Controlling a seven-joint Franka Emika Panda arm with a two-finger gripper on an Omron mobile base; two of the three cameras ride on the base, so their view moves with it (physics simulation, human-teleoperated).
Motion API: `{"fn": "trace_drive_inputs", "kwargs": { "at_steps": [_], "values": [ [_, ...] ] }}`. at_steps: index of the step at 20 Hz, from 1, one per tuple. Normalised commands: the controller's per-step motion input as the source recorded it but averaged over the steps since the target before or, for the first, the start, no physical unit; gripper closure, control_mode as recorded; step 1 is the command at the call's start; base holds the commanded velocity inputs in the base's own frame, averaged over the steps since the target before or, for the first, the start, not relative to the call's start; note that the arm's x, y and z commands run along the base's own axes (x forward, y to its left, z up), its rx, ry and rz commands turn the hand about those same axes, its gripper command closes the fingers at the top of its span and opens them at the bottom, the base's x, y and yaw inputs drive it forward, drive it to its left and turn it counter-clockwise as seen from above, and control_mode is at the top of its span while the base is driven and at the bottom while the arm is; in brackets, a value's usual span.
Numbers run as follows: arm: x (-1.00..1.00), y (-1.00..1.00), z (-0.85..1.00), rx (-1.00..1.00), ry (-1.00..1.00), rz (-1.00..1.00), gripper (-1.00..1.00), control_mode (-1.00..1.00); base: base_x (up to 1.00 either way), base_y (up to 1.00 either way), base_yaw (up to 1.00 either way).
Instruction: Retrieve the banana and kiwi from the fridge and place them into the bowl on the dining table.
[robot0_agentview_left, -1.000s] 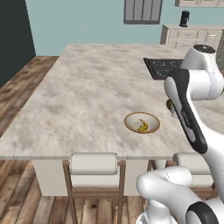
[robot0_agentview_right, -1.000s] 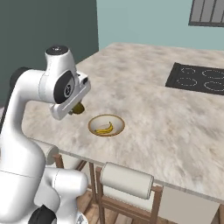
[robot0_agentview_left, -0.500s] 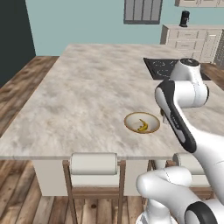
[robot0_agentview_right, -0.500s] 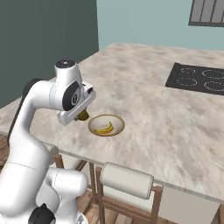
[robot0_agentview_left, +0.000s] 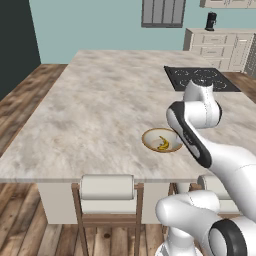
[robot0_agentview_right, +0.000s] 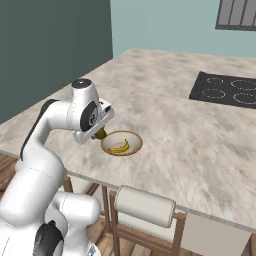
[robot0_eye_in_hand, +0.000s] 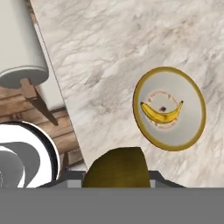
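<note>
Gripper (robot0_agentview_right: 100, 134) clamped on kiwi (robot0_eye_in_hand: 118, 168), hovering just beside the bowl (robot0_agentview_right: 134, 147) near the table (robot0_agentview_left: 100, 110) edge. Banana (robot0_eye_in_hand: 162, 112) lies inside bowl, curved, alone. Kiwi is above the marble, not over the bowl. Chair (robot0_agentview_left: 107, 187) tucked under the edge.

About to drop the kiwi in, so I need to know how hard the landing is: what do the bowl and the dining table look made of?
The bowl looks like glazed ceramic: smooth cream inside, tan-gold rim. The dining table looks like polished marble or a stone-look laminate: beige-grey veining; which one can't be told.
</note>
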Motion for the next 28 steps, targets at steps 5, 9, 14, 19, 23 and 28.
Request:
{"fn": "trace_drive_inputs", "kwargs": {
  "at_steps": [5, 9, 14, 19, 23, 28],
  "values": [
    [0.43, 0.00, -0.28, 0.00, 0.00, -0.06, 1.00, -1.00, 0.00, 0.00, 0.00],
    [0.32, 0.00, -0.29, 0.00, 0.00, -0.06, 1.00, -1.00, 0.00, 0.00, 0.00],
    [0.23, 0.00, -0.27, 0.00, -0.04, -0.05, 1.00, -1.00, 0.00, 0.00, 0.00],
    [0.09, 0.00, -0.21, 0.00, -0.09, -0.05, 1.00, -1.00, 0.00, 0.00, 0.00],
    [0.13, -0.03, -0.19, 0.00, -0.10, -0.04, 1.00, -1.00, 0.00, 0.00, 0.00],
    [0.19, -0.10, -0.20, 0.00, -0.08, -0.01, 1.00, -1.00, 0.00, 0.00, 0.00]
  ]
}}
